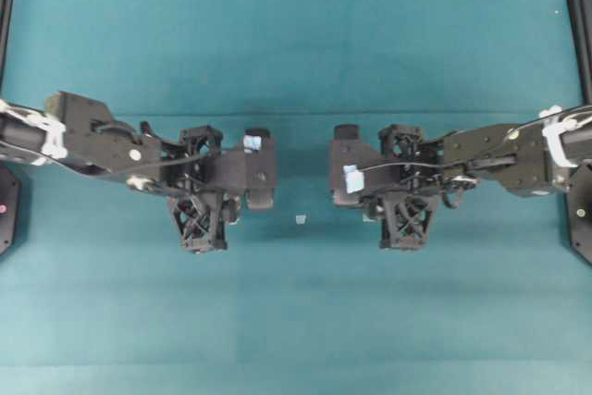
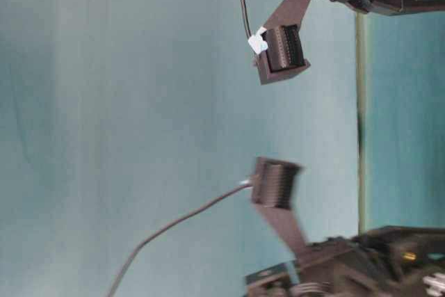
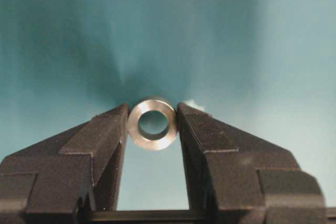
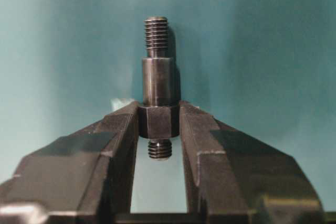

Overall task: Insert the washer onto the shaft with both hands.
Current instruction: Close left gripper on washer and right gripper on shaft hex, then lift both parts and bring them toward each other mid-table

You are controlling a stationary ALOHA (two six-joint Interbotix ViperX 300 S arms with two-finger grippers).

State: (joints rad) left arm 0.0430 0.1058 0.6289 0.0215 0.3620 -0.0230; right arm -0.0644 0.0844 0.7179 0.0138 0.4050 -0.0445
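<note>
My left gripper (image 1: pixel 262 170) is shut on the washer (image 3: pixel 152 141), a silvery ring held by its rim between the fingertips (image 3: pixel 118 124), with its hole facing the wrist camera. My right gripper (image 1: pixel 344 166) is shut on the shaft (image 4: pixel 157 82). Its fingers (image 4: pixel 191 124) clamp the dark hex collar. The narrow threaded end points away from the camera and a short threaded stub hangs between the fingers. In the overhead view the two grippers face each other across a small gap, above the table. Washer and shaft are hidden there.
A small pale tape square (image 1: pixel 301 219) lies on the teal table (image 1: pixel 296 321) just in front of the gap between the grippers. Black frame posts (image 1: pixel 581 6) stand at the far left and right edges.
</note>
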